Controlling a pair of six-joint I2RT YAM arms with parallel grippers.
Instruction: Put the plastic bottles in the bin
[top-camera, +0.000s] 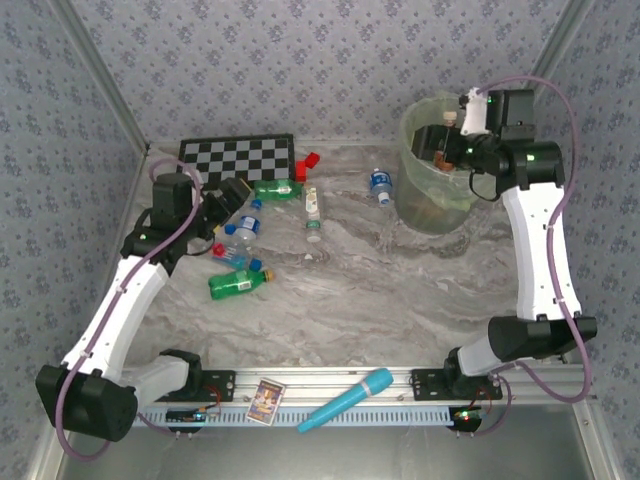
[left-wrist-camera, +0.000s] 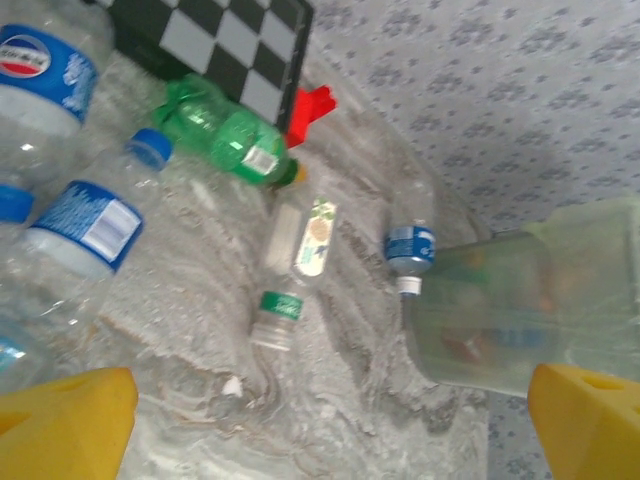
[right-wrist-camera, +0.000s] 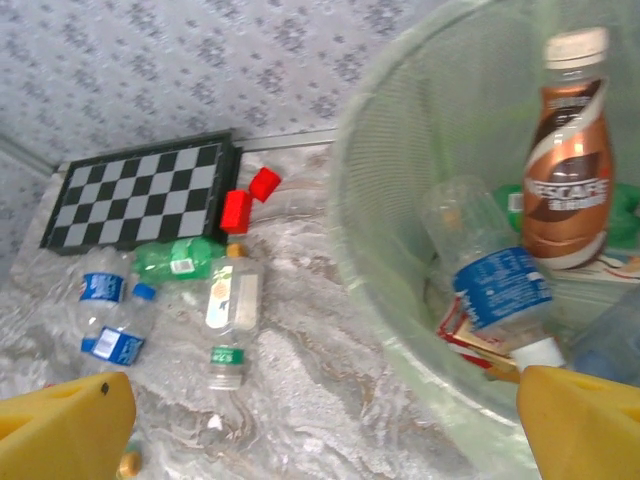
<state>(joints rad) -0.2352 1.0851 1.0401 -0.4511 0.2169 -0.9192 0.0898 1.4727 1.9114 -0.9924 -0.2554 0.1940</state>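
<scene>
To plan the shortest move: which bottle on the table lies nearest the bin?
The clear blue-labelled bottle with a white cap, alone beside the bin; the other bottles lie farther left.

bright, even light; blurry close-ups

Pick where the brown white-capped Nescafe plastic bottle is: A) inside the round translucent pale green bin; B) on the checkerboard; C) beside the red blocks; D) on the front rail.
A: the right wrist view shows the brown Nescafe bottle within the wall of the pale green bin.
</scene>
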